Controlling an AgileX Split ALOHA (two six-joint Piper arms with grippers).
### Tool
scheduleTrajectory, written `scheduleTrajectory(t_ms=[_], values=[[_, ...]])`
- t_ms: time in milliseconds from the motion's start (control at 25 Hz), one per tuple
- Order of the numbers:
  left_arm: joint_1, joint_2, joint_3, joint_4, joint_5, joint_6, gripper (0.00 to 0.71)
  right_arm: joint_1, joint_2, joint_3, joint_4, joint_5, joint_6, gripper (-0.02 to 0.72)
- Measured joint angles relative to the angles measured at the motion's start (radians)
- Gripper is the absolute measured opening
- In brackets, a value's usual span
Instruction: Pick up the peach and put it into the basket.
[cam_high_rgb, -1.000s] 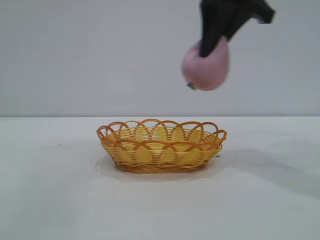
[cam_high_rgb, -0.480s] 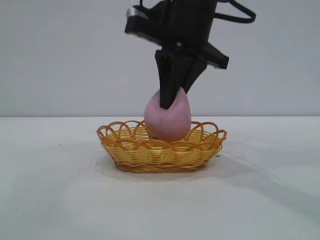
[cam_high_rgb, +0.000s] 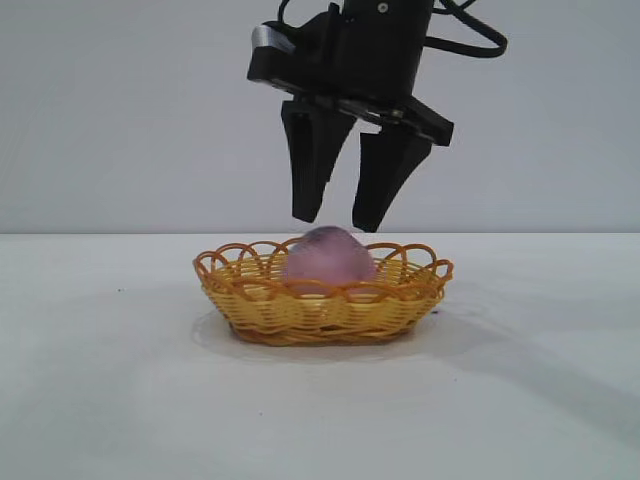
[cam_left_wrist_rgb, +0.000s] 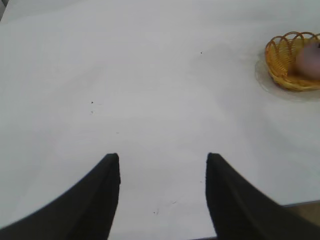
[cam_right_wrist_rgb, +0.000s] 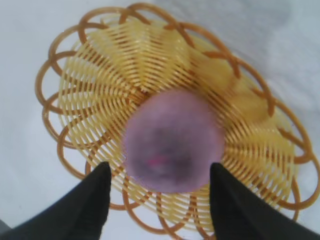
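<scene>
Peach (cam_high_rgb: 328, 256) count is one, and we see it lying inside the one basket (cam_high_rgb: 322, 312), roughly at its middle, its pink top rising a little above the orange looped rim. In the right wrist view the peach (cam_right_wrist_rgb: 172, 140) rests on the yellow weave of the basket (cam_right_wrist_rgb: 100, 75). We count two hands. Our right hand (cam_high_rgb: 340, 222) hangs directly above the peach, fingers spread wide and holding nothing, their tips just clear of the fruit; from its own camera the right hand (cam_right_wrist_rgb: 157, 175) shows one dark finger on each side of the peach. Our left hand (cam_left_wrist_rgb: 162, 160) is well apart from the basket (cam_left_wrist_rgb: 280, 55), over bare white tabletop (cam_left_wrist_rgb: 150, 75), also wide open and empty. The basket sits flat on the tabletop (cam_high_rgb: 100, 380).
</scene>
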Motion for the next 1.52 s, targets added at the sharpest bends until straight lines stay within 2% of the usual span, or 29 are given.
scheduleTrajectory(t_ms=[280, 480, 640, 1000, 1200, 1520], values=[[0.0, 0.0, 0.0, 0.0, 0.0, 0.0, 0.379, -0.118, -0.009, -0.093, -0.088, 0.004, 0.002, 0.395], [0.0, 0.0, 0.0, 0.0, 0.0, 0.0, 0.379, -0.258, -0.032, -0.093, -0.184, 0.01, 0.073, 0.395], [0.0, 0.0, 0.0, 0.0, 0.0, 0.0, 0.379, -0.366, -0.059, -0.093, -0.215, 0.012, 0.093, 0.395], [0.0, 0.0, 0.0, 0.0, 0.0, 0.0, 0.379, -0.551, -0.133, -0.093, -0.232, 0.018, 0.105, 0.395], [0.0, 0.0, 0.0, 0.0, 0.0, 0.0, 0.379, -0.561, -0.21, -0.048, -0.236, 0.02, 0.105, 0.395], [0.0, 0.0, 0.0, 0.0, 0.0, 0.0, 0.379, -0.561, -0.433, 0.162, -0.234, 0.022, 0.105, 0.395]])
